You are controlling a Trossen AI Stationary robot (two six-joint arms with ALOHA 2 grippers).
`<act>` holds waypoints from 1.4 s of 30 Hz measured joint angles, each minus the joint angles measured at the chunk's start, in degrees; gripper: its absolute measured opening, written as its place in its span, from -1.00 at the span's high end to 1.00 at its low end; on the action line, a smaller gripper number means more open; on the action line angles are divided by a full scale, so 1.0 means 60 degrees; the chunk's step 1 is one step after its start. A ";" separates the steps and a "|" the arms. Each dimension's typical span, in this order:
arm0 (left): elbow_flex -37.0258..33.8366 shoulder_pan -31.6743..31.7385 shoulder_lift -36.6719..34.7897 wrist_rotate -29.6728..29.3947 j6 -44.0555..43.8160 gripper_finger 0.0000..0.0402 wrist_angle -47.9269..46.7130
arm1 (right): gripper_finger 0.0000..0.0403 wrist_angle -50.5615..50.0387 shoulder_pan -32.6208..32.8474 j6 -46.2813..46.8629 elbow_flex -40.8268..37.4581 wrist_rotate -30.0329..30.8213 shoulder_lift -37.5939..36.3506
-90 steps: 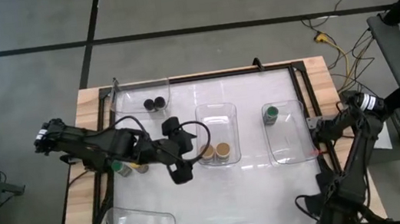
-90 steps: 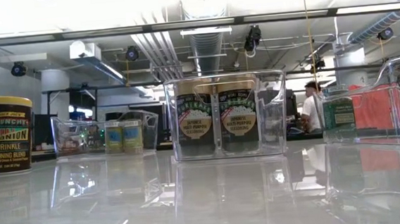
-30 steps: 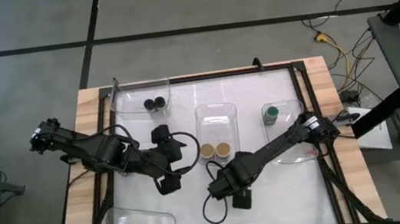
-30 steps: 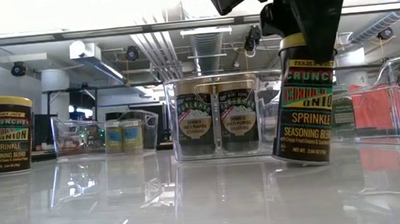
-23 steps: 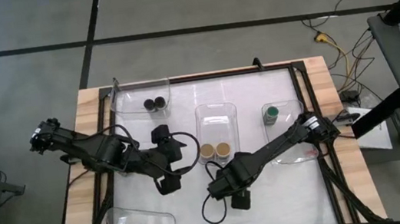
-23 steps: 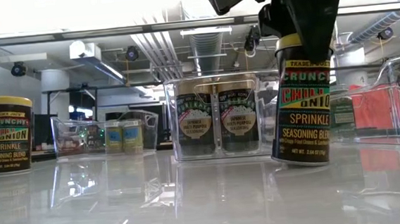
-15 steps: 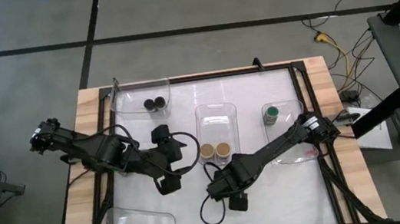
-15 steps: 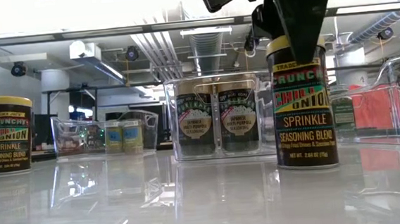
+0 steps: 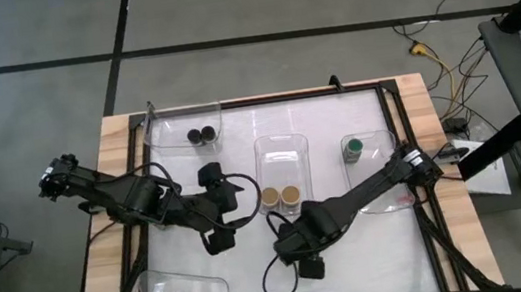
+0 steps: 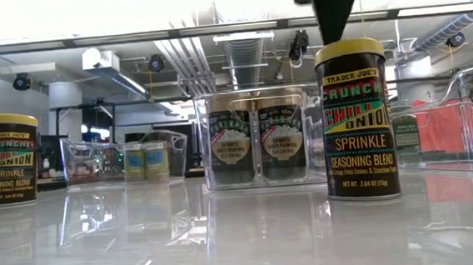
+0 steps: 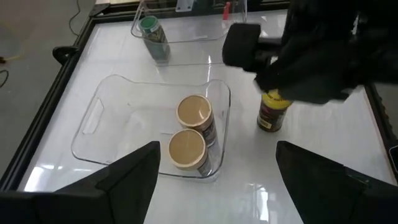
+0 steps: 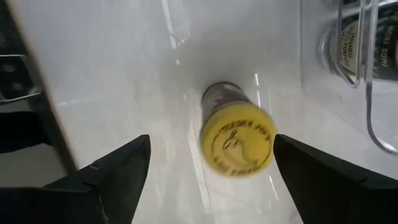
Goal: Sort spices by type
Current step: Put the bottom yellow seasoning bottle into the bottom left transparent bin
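Sorting partway | two tan-lidded jars (image 11: pixel 191 132) share the middle bin (image 9: pixel 282 153), black pair (image 9: pixel 200 134) and green jar (image 9: pixel 352 146) binned | yellow-lidded jar (image 12: pixel 239 138) stands loose on tabletop (image 9: pixel 354 245) | right gripper (image 9: pixel 307 257) above it, fingers open, empty | left gripper (image 9: pixel 220 240) waiting, fingers open

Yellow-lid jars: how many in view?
2. One jar stands on the table under the open right gripper; the other jar at the low view's left edge. Arms may hide more.
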 joint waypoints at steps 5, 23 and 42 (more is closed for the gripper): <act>-0.0089 0.0011 0.0199 0.0533 0.0284 -0.52 0.0488 | -0.65 -0.0218 0.0349 0.0548 0.0140 0.0516 -0.0574; -0.0103 0.0043 0.3040 0.2909 0.1251 -0.63 0.3429 | -0.75 -0.1364 0.1830 0.3390 0.0094 0.3707 -0.1721; -0.0103 0.0792 0.4097 0.4233 0.1752 -0.64 0.5551 | -0.75 -0.1776 0.2345 0.4548 0.0054 0.4952 -0.1721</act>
